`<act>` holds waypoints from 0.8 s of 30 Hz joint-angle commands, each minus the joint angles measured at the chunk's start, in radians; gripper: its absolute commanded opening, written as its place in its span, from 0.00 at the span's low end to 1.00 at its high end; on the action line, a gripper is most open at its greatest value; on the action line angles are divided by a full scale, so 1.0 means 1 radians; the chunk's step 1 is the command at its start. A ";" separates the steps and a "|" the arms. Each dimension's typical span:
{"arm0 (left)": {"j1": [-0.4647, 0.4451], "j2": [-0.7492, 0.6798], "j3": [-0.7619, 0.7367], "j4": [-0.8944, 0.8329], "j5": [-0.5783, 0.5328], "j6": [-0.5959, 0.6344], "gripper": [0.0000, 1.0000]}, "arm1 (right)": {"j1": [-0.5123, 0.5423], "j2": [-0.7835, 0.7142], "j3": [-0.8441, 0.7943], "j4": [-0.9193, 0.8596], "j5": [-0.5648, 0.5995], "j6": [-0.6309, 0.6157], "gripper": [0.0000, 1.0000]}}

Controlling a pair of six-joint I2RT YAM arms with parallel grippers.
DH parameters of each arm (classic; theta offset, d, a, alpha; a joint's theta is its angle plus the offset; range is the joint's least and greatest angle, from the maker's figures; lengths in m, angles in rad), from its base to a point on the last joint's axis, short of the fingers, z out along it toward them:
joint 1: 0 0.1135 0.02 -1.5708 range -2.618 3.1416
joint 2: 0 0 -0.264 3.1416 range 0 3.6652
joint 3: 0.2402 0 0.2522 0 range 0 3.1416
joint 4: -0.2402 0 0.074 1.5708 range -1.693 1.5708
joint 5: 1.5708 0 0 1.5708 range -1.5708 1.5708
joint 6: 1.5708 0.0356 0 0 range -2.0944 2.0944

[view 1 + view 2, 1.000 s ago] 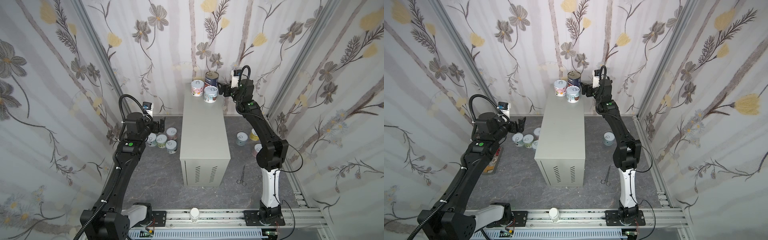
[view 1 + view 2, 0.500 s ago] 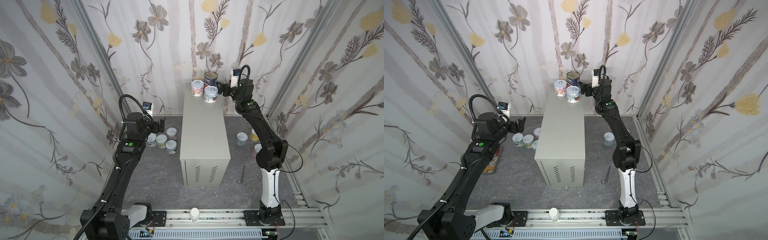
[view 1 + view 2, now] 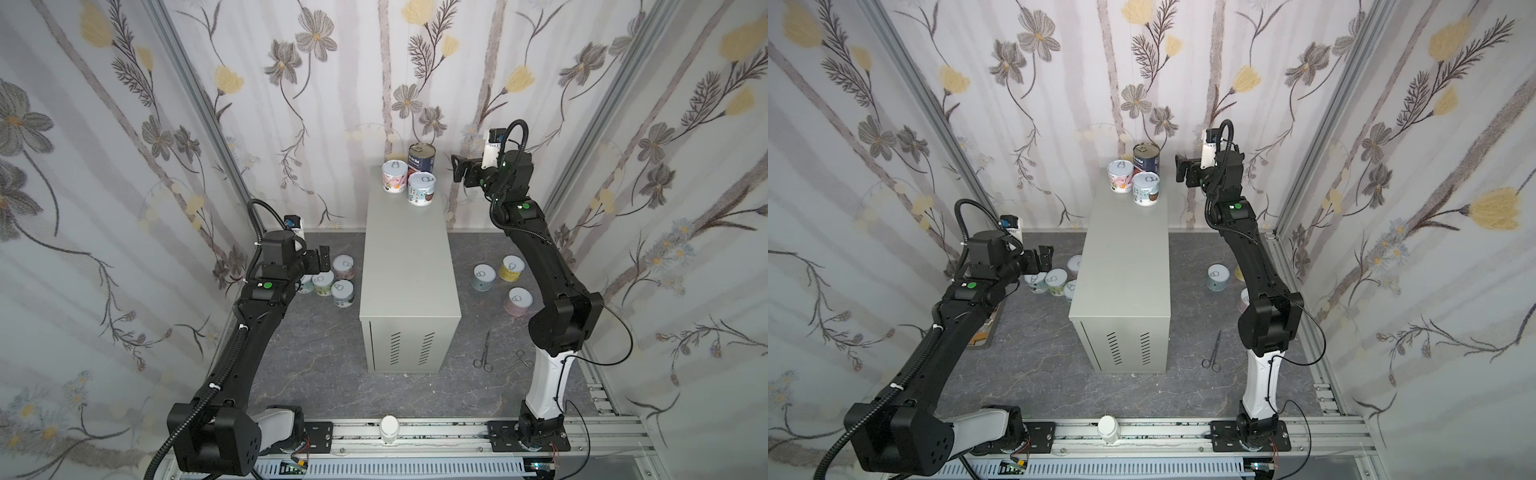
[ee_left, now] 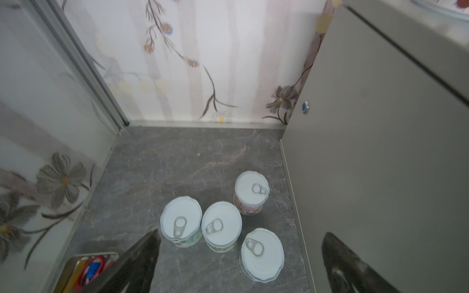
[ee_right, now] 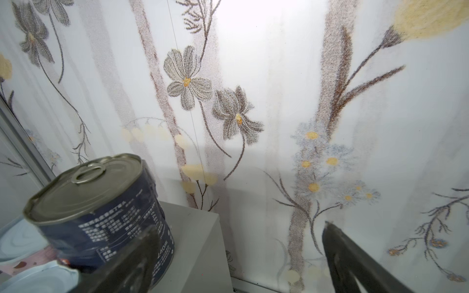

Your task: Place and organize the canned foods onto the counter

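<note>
Right wrist view: right jaws spread, just beside tall dark-blue metal-topped can (image 5: 96,210) on grey-beige metal cabinet worktop (image 5: 195,233), far edge. Sideways retreat advised, can not to be clipped; left jaws also spread.

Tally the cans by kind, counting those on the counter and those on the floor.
Short pastel cans with white pull-tab lids: 9
Tall dark blue can with metal top: 1
Total: 10
</note>
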 commanded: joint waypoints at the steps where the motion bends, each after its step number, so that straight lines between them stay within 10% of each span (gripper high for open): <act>1: -0.023 0.010 -0.056 -0.051 -0.019 -0.153 1.00 | -0.005 -0.059 -0.064 0.003 0.027 -0.019 1.00; 24: -0.131 0.275 -0.191 0.090 0.007 -0.466 1.00 | -0.017 -0.338 -0.598 0.139 0.030 0.051 1.00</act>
